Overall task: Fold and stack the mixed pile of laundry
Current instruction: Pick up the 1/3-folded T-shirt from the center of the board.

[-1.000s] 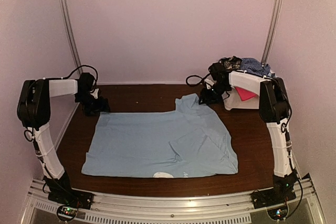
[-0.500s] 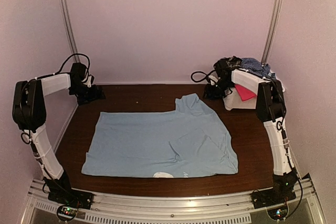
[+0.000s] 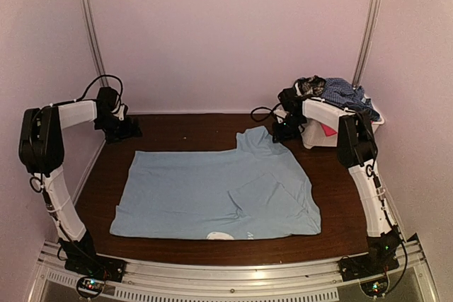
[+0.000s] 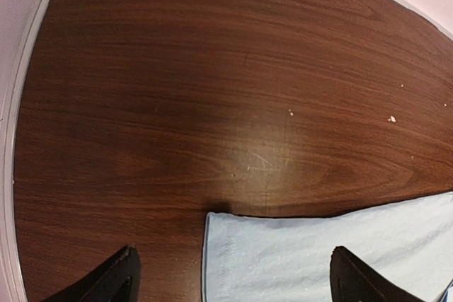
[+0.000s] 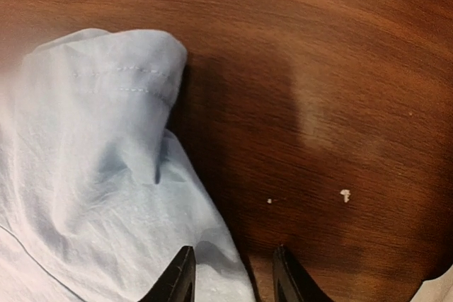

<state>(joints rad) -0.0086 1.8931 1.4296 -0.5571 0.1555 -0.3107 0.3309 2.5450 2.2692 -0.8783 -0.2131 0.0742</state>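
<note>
A light blue T-shirt [image 3: 216, 192] lies spread flat on the dark wood table [image 3: 184, 129], one sleeve pointing to the back right. My left gripper [image 3: 122, 131] hovers open above the shirt's back-left corner [image 4: 311, 256]; its fingertips [image 4: 117, 281] stand wide apart. My right gripper [image 3: 282, 131] is open at the sleeve's edge [image 5: 106, 175], which reaches in between the narrow-set fingertips [image 5: 180, 281]. The rest of the pile sits in the basket: blue check shirt [image 3: 345, 92], plaid piece [image 3: 309, 86], a sliver of pink [image 3: 327, 130].
The white plastic basket [image 3: 322, 141] stands at the back right corner, right behind my right gripper. Walls close in the table on the left, back and right. A metal rail [image 3: 233, 274] runs along the near edge.
My left gripper has drawn back towards the far left corner, off the shirt's edge. My right gripper lifted towards the basket and came back down at the sleeve. The shirt has not moved.
</note>
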